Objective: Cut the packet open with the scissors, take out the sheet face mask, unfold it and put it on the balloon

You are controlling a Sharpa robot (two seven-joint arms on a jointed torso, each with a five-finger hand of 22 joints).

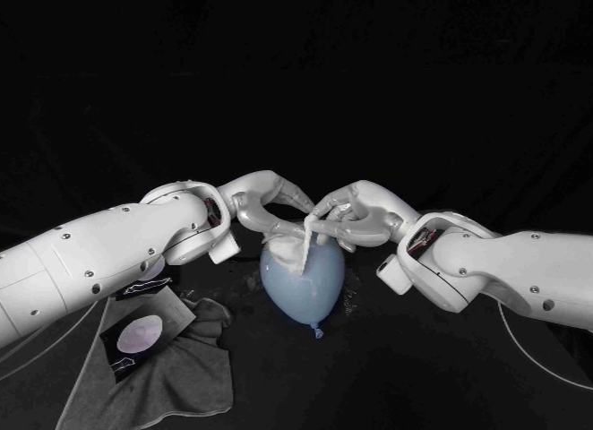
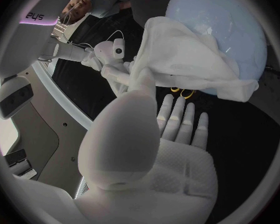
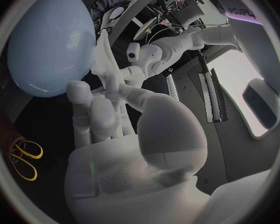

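Two hands meet over the pale blue balloon (image 1: 305, 288): right hand (image 1: 355, 213) pinches the white sheet mask (image 1: 296, 251) draped on it; whether left hand (image 1: 264, 197) grips is unclear. Right wrist view catches yellow-handled scissors (image 3: 25, 157) nearby.

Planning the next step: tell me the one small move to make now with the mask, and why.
Probably draw the left hand and right hand slightly apart: the right hand pinches the sheet mask, which hangs bunched against the balloon rather than spread over it.
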